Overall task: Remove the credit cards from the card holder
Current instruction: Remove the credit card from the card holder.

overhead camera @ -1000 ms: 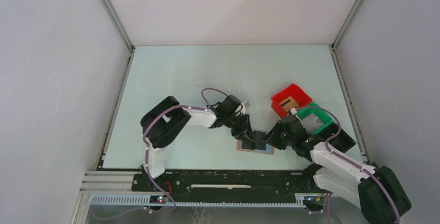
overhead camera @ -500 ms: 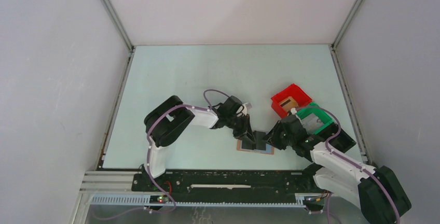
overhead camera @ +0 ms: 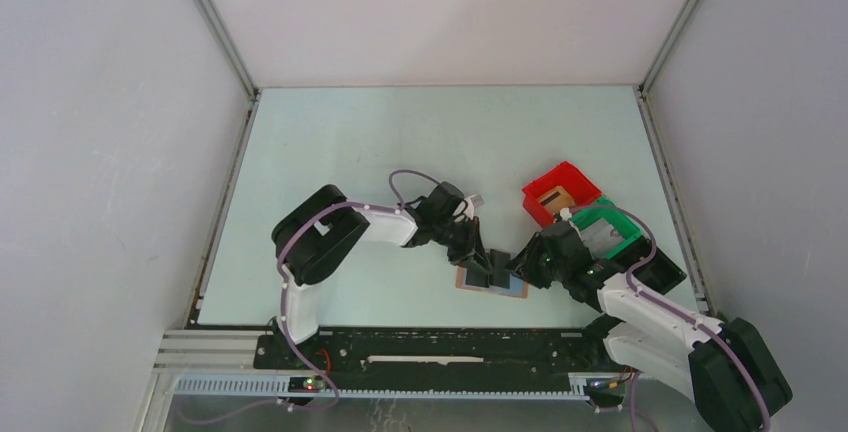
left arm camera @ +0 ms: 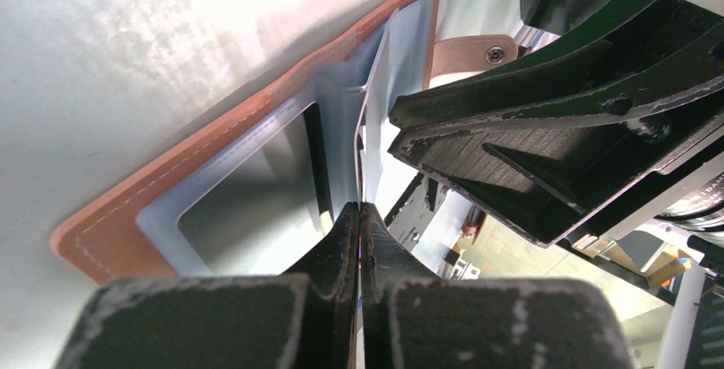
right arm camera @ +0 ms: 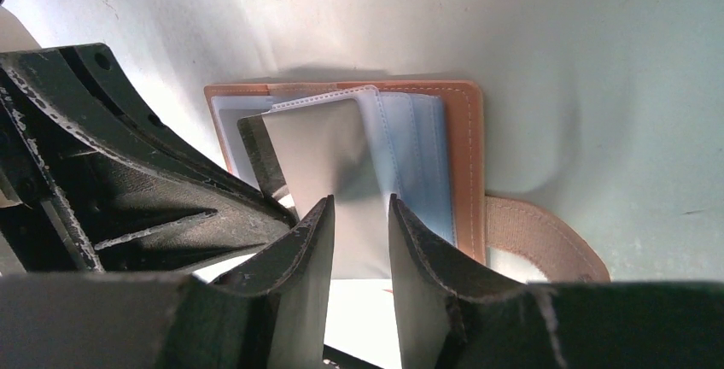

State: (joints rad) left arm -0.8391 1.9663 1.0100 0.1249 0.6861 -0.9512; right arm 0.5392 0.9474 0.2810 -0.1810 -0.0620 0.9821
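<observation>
The tan-brown card holder (overhead camera: 512, 289) lies open on the table near the front edge, with both grippers over it. In the left wrist view my left gripper (left arm camera: 360, 208) is shut on a thin translucent inner sleeve (left arm camera: 369, 104) that stands up from the holder (left arm camera: 111, 224). My right gripper (right arm camera: 359, 211) is open. Its fingers straddle the lower edge of a grey card (right arm camera: 324, 151) inside a stitched clear sleeve over the blue-grey panel (right arm camera: 418, 155). The side tab (right arm camera: 546, 241) sticks out to the right. In the top view the two grippers (overhead camera: 490, 270) (overhead camera: 514, 270) nearly touch.
A red bin (overhead camera: 560, 187) with a brown item in it and a green bin (overhead camera: 605, 227) stand just behind the right arm. The pale table (overhead camera: 400, 152) stretches back to grey walls on three sides. A black rail runs along the front edge.
Hardly anything. The left arm swayed slightly to the right and back. Both grippers stay on the card holder in the same place.
</observation>
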